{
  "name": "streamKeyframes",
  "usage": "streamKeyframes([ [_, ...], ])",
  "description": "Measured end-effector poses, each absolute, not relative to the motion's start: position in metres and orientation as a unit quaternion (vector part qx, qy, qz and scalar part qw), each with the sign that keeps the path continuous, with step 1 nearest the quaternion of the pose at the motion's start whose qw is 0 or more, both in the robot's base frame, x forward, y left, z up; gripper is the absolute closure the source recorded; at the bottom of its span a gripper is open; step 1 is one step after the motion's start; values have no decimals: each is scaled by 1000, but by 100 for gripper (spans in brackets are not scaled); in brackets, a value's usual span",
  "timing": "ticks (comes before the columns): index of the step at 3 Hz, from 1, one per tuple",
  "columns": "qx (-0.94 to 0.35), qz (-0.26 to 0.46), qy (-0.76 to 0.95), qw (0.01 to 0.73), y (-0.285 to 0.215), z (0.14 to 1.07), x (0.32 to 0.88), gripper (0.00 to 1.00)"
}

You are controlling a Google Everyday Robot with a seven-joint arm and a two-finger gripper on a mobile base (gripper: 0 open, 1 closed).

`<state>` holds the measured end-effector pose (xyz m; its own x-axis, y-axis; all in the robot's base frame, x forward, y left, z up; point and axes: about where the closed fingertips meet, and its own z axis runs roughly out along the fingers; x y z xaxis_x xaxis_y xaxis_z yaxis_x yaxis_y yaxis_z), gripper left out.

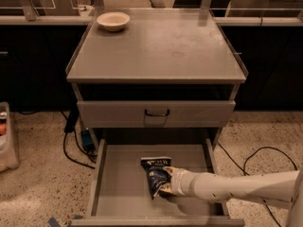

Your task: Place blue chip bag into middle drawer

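Note:
The blue chip bag lies inside the open middle drawer, near the middle of its grey floor, its top end pointing toward the cabinet. My gripper reaches in from the right on a white arm and sits at the bag's right lower side, touching it. The gripper's tips are spread over the bag.
A cream bowl stands at the back left of the cabinet top. Above the open drawer is a shut drawer front with a small black handle. Cables lie on the speckled floor on both sides. A bin stands at far left.

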<state>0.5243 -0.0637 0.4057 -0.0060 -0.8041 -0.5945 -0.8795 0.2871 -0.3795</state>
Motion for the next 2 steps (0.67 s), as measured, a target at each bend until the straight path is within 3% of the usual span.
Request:
streamKeyframes([
  [1,-595,50,707,378,-64,406,524,0],
  [2,-595,50,708,378,-64,406,524,0],
])
